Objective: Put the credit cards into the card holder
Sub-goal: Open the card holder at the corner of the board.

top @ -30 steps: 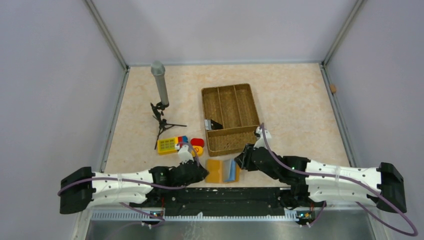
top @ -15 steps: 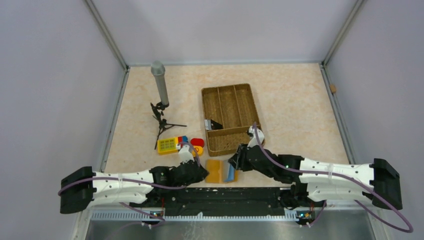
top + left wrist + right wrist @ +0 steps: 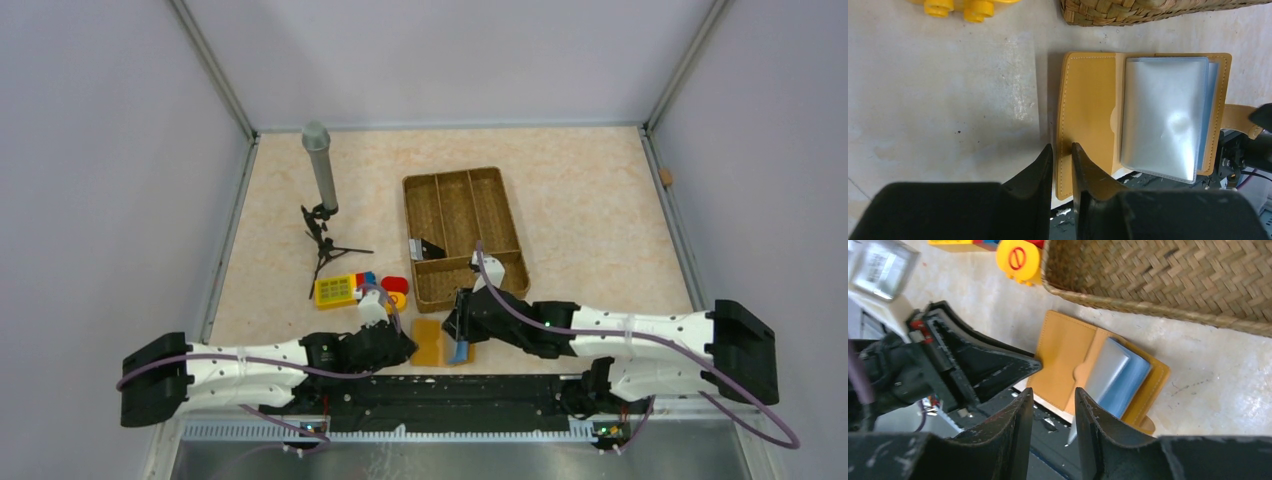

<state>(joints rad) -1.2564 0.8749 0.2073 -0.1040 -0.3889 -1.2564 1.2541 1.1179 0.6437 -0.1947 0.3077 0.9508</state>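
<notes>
Tan card holder (image 3: 1088,120) open flat, blue sleeves (image 3: 1163,115) up. Left gripper (image 3: 1062,150) jaws barely apart at its left edge; right gripper (image 3: 1053,392) jaws apart above it.

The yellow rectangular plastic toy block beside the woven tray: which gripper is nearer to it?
Left. The left gripper is just diagonally right of the block, its jaws at the tan leather card holder's left edge. The right gripper is farther right, over the holder's blue side.
</notes>
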